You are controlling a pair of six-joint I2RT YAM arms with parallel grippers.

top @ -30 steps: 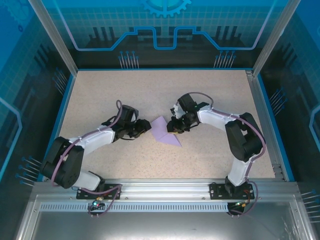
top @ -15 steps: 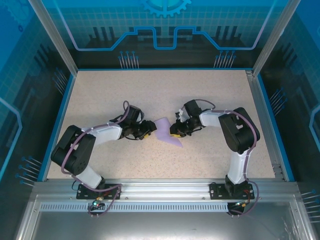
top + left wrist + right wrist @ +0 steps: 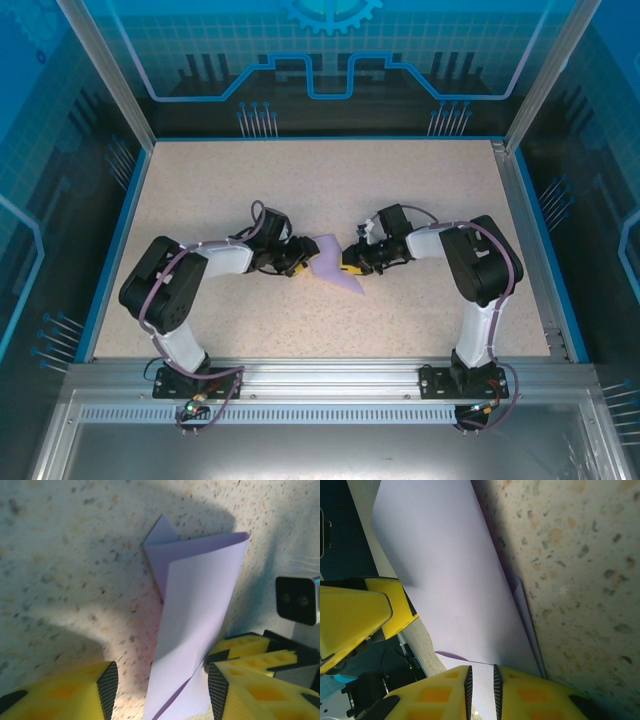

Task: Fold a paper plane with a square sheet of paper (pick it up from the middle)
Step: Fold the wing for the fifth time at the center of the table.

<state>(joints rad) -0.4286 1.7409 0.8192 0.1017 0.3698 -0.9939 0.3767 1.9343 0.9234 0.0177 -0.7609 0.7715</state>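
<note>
From where I stand, the speckled table (image 3: 200,180) has the job at its middle, with both arms bent inward towards one another. The square sheet of paper (image 3: 330,265) lies there flat, already partly folded into a long wedge with a small flap poking out at one end. The left gripper (image 3: 162,680) stands released, its jaws straddling the narrow end without pinching it. The right gripper (image 3: 481,675) looks clenched on the paper's edge, though the gap between its pads is so thin that I'd only call that likely.

I take the step to be pressing or setting the next fold. To do it well, I'd want the right claw to keep its corner pinned while the left comes down squarely over the crease, sliding along it rather than across, since paper this thin will buckle or skid on the smooth top.

Room is generous outward: the blue rim (image 3: 117,250) sits well apart from the work on every side. The tight spot is between the two claws themselves, just beside each other over the sheet, so any sideways move risks a knock.
</note>
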